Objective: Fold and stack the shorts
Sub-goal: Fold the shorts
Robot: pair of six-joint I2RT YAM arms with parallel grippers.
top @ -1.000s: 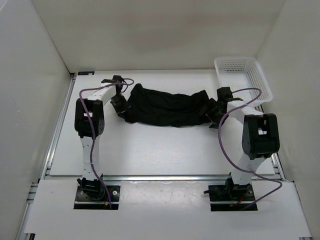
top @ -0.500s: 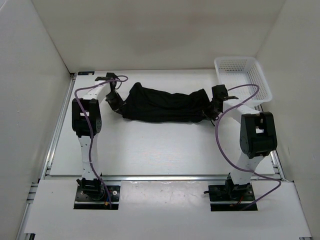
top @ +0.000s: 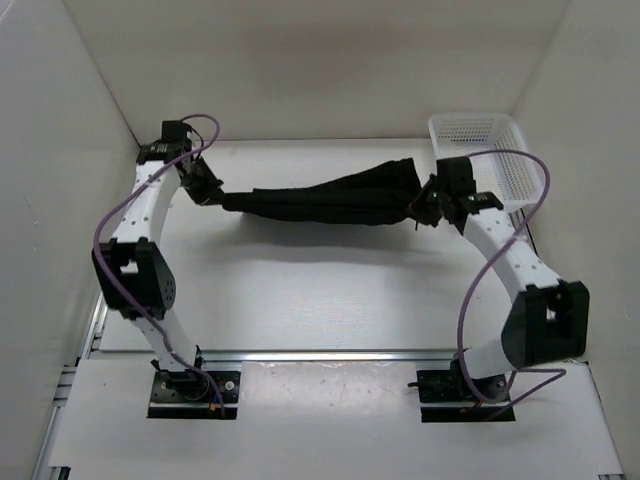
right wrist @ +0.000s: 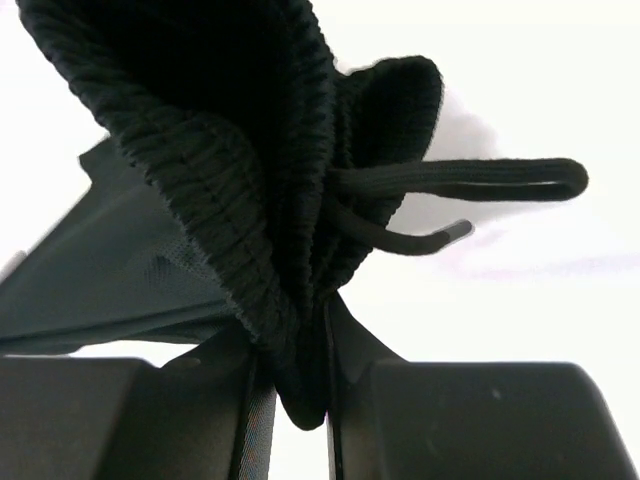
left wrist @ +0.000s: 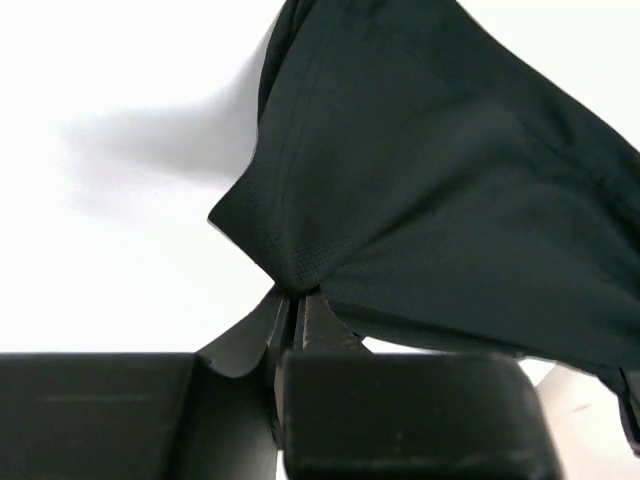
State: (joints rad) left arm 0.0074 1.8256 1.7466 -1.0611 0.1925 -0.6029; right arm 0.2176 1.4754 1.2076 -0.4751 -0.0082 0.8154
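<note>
My left pincer [top: 207, 187] is clamped on 1 end of the shorts [top: 325, 198] and my right pincer [top: 422, 207] on the ribbed waistband, the fabric stretched between them over the worktop [top: 300, 290].

White table [top: 320, 290], flat and matte; 1 white mesh basket [top: 482, 138] stands directly on its far right corner, upright, against the wall.

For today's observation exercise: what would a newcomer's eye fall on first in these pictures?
The black shorts stretch taut across the far middle of the white table, pinched at one end by the left gripper and at the other by the right gripper. A white mesh basket sits in the far right corner.
</note>
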